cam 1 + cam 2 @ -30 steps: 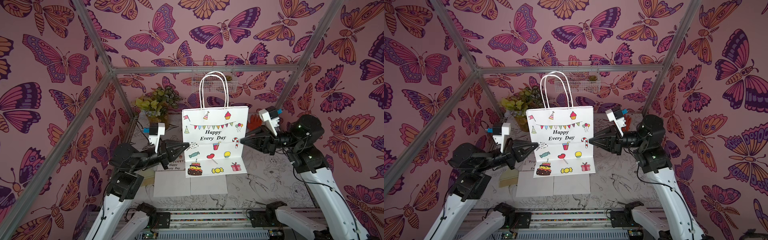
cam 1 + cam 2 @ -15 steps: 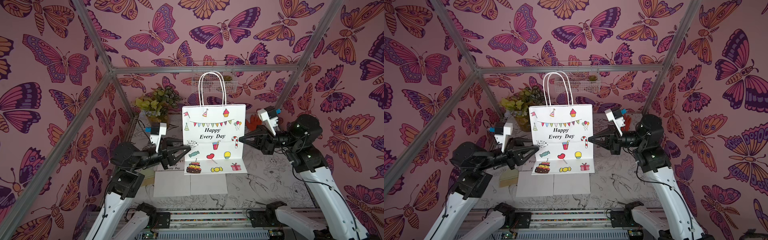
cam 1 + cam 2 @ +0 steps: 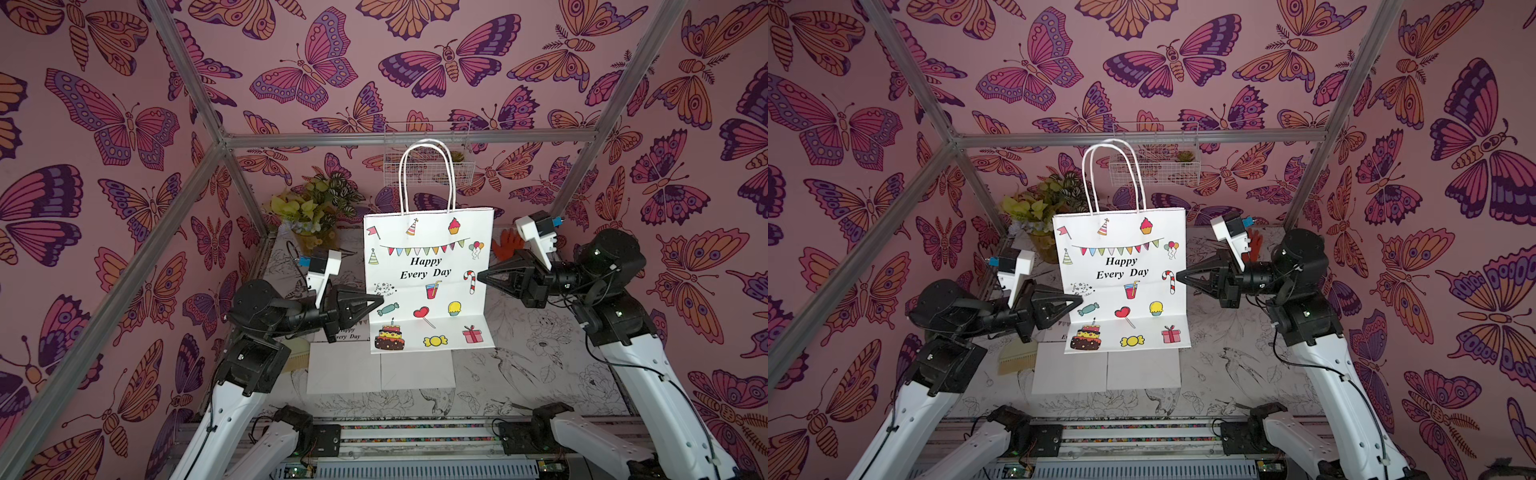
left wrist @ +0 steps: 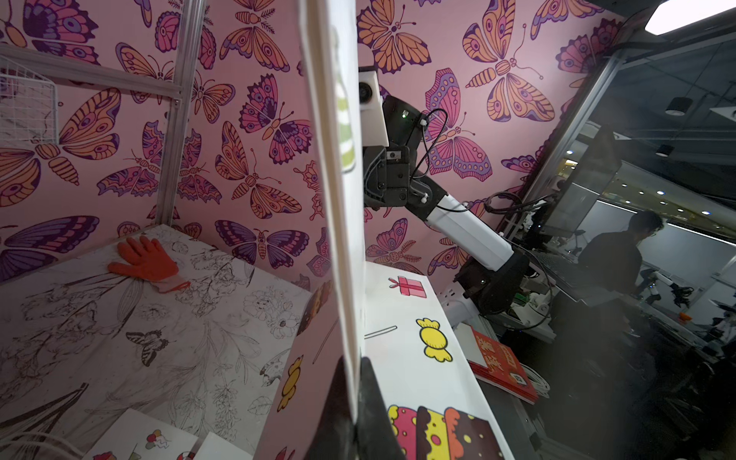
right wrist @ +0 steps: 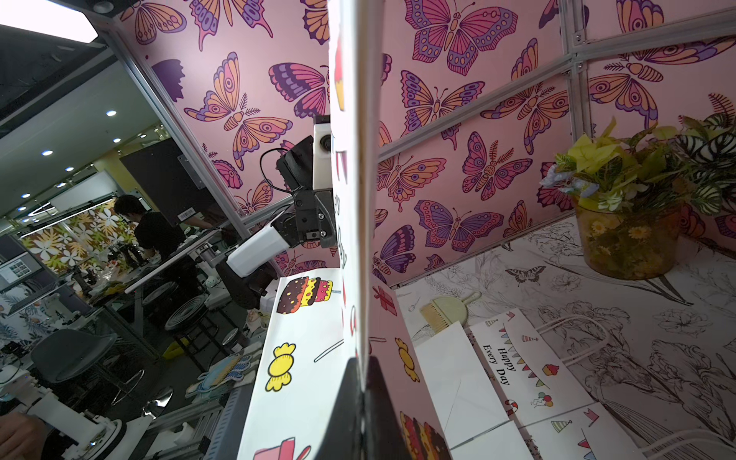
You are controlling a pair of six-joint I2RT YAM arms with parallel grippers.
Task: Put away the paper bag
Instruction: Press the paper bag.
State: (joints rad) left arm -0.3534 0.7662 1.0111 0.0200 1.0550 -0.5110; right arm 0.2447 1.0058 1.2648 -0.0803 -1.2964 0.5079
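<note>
1. The left gripper (image 3: pixel 379 300) is clamped on the 9 o'clock edge of the paper bag (image 3: pixel 428 266). The left wrist view shows the paper pinched between its jaws.
2. The right gripper (image 3: pixel 481 276) is likewise closed on the 3 o'clock edge, gripping a little higher up.
3. Between them the bag hangs flattened and upright, clear of the table (image 3: pixel 519 357). Its handles (image 3: pixel 426 174) are at 12 o'clock and its bottom flap (image 3: pixel 432 336) is folded forward at 6 o'clock.
4. Flat bags (image 3: pixel 345 370) lie on the table at 6 o'clock beneath it, which is probably the pile it belongs on.
5. To carry it well, both arms should move as one with the spacing between them fixed. Pulling apart risks tearing the thin edges, and closing in makes the sheet buckle.
6. The uneven grip heights should be levelled, then the bag tipped over gently.
7. Both sides should come down together, and neither gripper should let go until the bag lies flat and square on the pile.
</note>
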